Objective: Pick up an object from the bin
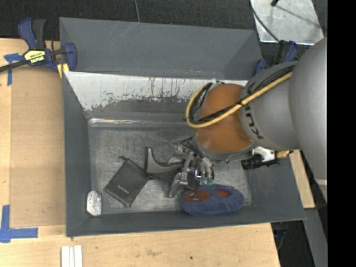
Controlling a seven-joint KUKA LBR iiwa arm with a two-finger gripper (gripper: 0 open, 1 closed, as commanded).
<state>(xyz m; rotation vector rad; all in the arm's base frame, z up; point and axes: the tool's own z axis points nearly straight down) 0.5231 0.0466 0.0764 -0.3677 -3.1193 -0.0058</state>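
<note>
Pincer (187, 182) near one blue pouch (222, 204)

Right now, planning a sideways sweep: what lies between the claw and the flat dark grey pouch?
In the camera view, nothing lies between the claw and the pouch.

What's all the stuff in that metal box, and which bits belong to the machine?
Bin: one, grey metal, middle of view.
Flat square pouch: one, dark grey, bin floor, left of centre.
Small lump: one, whitish-silver, floor's lower-left corner.
Curved piece: one, black, a finger of the gripper.
Soft pad: one, blue with red patches, by the lower wall, right of centre.
Arm: one, grey with an orange cover, reaching in from the right.
Gripper: one, metal, between flat pouch and soft pad.
</note>
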